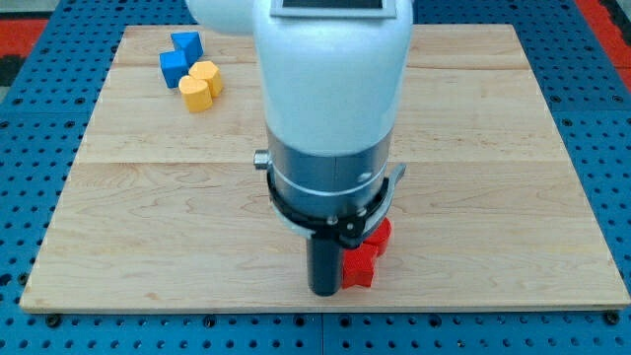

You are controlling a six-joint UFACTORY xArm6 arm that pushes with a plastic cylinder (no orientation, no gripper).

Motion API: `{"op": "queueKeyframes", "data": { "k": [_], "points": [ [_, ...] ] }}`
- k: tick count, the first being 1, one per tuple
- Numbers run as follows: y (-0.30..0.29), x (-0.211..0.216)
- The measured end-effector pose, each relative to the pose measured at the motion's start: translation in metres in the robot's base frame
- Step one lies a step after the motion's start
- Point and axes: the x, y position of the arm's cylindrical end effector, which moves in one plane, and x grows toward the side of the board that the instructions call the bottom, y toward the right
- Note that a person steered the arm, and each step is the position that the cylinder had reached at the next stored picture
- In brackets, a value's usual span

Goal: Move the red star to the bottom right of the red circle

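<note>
The arm's white and grey body fills the middle of the view and hides much of the board behind it. My tip (324, 292) stands near the board's bottom edge. A red block (359, 267), its shape unclear, touches the tip's right side. Another red block (379, 234) sits just above and to the right of it, partly hidden by the arm's ring. I cannot tell which is the star and which is the circle.
At the view's top left a blue block (179, 57) lies next to a yellow block (201, 86). The wooden board (493, 148) lies on a blue pegboard surface.
</note>
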Motion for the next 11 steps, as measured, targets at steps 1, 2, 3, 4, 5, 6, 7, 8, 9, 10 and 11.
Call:
{"op": "queueKeyframes", "data": {
  "k": [1,2,3,4,5,6,7,8,9,10,11],
  "points": [
    [0.013,0.009],
    [0.045,0.009],
    [0.048,-0.004],
    [0.076,0.005],
    [0.079,-0.005],
    [0.103,-0.012],
    [0.114,-0.019],
    [0.108,-0.033],
    [0.110,-0.054],
    [0.094,-0.065],
    [0.079,-0.069]
  ]
}}
